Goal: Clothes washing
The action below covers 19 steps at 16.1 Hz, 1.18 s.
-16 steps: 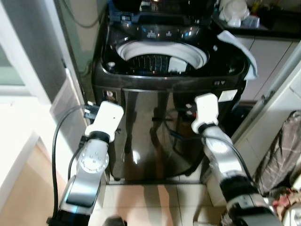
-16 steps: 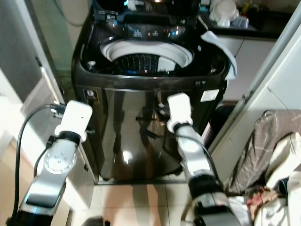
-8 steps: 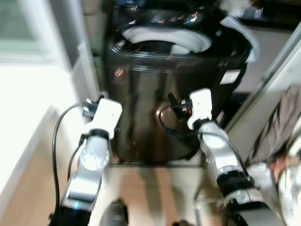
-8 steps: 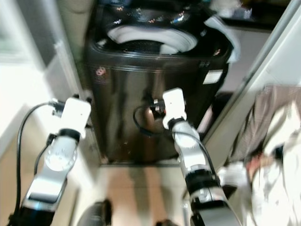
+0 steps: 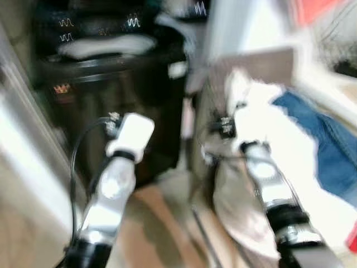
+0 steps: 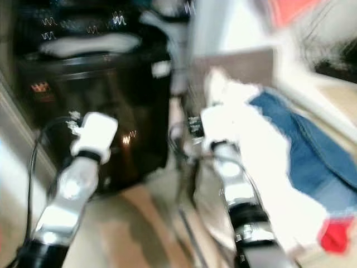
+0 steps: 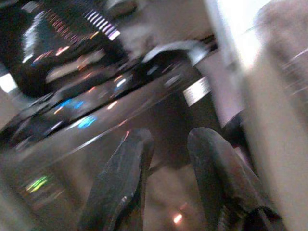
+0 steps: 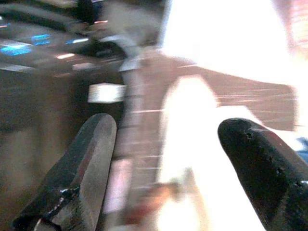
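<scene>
Since a second ago my head has swung to the right: the washing machine (image 5: 106, 84), which sat square before me, now lies at ten o'clock, and a heap of laundry has come in at two to four o'clock. Everything is smeared by the turn, so I describe it loosely.

From my left eye, the clothes pile (image 5: 262, 123) is pale cloth with a blue garment (image 5: 318, 145) draped across its right side, near my right arm. I judge it soft, limp and light piece by piece, likely to trail and snag; I would pinch a bunched fold near the top of the pale cloth, not an edge. My left arm is raised at nine o'clock in front of the machine's dark front.

From my right eye, the same heap shows a small red piece (image 6: 334, 237) at five o'clock. A pale upright panel (image 6: 209, 28) stands between machine and pile, and I must carry cloth around it.

Along my left wrist, the left gripper (image 7: 166, 151) has its fingers a little apart with nothing between them, aimed at the machine's glossy side.

Along my right wrist, the right gripper (image 8: 192, 139) is spread wide and empty, pointing at the pale cloth with a brownish board (image 8: 250, 96) behind it.
</scene>
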Tool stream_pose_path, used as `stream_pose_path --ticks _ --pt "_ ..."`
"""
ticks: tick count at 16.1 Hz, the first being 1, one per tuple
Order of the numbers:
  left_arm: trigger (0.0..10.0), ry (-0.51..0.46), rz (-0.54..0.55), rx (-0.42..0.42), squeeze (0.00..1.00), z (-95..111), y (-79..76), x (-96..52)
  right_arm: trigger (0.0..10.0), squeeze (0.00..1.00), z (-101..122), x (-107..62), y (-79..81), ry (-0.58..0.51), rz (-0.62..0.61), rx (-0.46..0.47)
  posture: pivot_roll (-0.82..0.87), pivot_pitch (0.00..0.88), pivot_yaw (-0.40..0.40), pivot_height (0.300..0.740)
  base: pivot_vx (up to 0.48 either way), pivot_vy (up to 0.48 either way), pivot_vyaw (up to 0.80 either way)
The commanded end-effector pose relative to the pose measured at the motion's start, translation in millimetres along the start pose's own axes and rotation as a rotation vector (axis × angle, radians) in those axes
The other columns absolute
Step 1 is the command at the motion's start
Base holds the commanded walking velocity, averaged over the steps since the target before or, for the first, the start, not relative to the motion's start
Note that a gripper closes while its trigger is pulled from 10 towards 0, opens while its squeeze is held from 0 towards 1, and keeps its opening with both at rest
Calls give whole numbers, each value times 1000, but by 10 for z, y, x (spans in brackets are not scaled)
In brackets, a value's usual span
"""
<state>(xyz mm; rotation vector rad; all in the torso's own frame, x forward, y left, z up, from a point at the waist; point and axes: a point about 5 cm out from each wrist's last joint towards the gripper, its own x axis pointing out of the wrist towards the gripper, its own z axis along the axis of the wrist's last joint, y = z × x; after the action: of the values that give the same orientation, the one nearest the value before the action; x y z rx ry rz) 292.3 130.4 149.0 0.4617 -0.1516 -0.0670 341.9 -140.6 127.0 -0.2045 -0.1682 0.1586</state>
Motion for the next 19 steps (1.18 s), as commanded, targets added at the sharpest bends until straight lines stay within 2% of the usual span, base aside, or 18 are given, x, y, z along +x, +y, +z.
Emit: stream_pose_path --ticks 1,4,6,7,8,9,10,12,14,16,19 --pt "10000 32 9 6 0 -89 79 -7 10000 0 192 60 -6 -91 -25 -14 39 0 -27 740 0 0 -750" --pt "10000 33 8 10 0 -110 114 -29 10000 0 269 55 -119 -135 -105 -43 40 0 -33 740 0 0 -746" --pt "10000 29 9 4 0 -99 119 -17 10000 0 191 93 -134 -66 -119 23 40 0 -37 740 0 0 -750" --pt "10000 26 10 3 0 -93 127 -14 10000 153 156 110 -167 -28 -146 60 44 0 -39 740 0 0 -750" --pt "10000 26 11 3 0 -93 130 -13 10000 153 151 115 -179 -19 -155 64 44 0 -39 740 0 0 -750" --pt "10000 25 9 3 0 -93 133 -20 10000 0 84 173 -175 76 -143 132 47 0 -38 740 0 0 0" --pt "10000 22 5 7 0 -87 136 -24 10000 0 22 234 -179 180 -138 189 47 0 -38 740 0 0 0" --pt "10000 16 3 11 0 -70 141 -20 10000 0 17 304 -220 228 -133 212 51 0 -37 740 0 0 0" --pt "10000 13 4 11 0 -56 147 -21 10000 0 -4 337 -286 246 -136 195 61 0 -36 740 0 0 0" --pt "10000 11 2 18 0 -46 159 -26 10000 0 -96 348 -350 324 -162 231 70 4 -33 740 0 0 0" --pt "10000 6 8 32 0 -25 206 -42 10000 0 -94 380 -323 373 -194 291 86 17 -35 740 0 0 0"
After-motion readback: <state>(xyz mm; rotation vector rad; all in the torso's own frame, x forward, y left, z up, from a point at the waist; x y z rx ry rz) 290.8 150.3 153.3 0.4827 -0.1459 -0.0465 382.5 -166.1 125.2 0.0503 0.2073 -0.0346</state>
